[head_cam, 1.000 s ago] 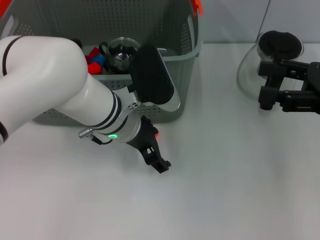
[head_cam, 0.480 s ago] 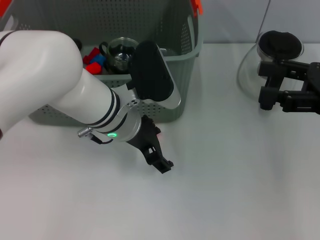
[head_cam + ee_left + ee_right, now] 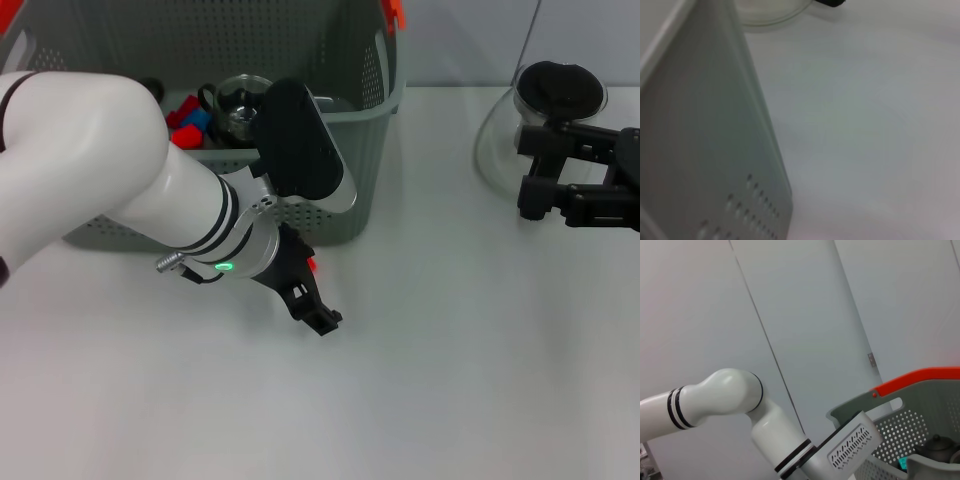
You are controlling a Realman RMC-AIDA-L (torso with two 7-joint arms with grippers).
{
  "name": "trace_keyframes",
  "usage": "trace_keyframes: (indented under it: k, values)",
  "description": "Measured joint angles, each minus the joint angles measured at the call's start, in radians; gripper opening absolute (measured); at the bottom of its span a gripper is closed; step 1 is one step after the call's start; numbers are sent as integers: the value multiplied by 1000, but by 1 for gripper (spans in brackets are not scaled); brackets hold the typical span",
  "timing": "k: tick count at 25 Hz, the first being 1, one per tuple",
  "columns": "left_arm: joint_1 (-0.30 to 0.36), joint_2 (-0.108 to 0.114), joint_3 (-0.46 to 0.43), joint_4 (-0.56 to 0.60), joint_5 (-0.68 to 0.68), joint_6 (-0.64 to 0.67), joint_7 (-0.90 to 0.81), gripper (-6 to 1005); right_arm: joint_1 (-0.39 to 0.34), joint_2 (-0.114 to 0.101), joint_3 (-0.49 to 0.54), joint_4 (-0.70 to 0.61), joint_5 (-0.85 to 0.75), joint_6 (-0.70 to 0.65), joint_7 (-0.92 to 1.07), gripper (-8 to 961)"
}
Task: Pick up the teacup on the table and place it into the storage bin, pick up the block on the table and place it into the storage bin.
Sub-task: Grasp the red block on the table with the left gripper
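Nearest, the left gripper [image 3: 318,318] sits low over the white surface [image 3: 450,380], just in front of the storage bin [image 3: 340,225]. A small red thing [image 3: 312,264], probably the block, peeks out beside the wrist, close to the bin's front wall; whether the jaws are clamped on it or stand apart I cannot tell, since the arm hides them. If the block is only lightly pinched or merely pushed, lifting could drop it or slide it under the bin wall. Just behind, the bulky left forearm [image 3: 300,150] overhangs the bin's front rim, so a careless rise could catch the rim and shove or tip the bin. Inside the bin lie the glass teacup [image 3: 238,100] and some red and blue blocks [image 3: 188,118]; a dropped block might knock the cup. Farther off, the right gripper [image 3: 572,180] waits parked by a glass pot [image 3: 545,110], jaws apart.
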Motion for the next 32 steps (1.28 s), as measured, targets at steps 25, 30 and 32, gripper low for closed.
trace_keyframes:
  k: [25,30,32]
  values:
    - [-7,-1,35,-28,-1,-29,-1,903,0,0,0,-4,3,0,0,945]
    - [-5,-2,37,-8,-10,15,7,890,-1,0,0,-3,3,0,0,945]
    - [0,-2,37,13,-19,39,11,885,-3,0,0,-4,4,0,0,945]
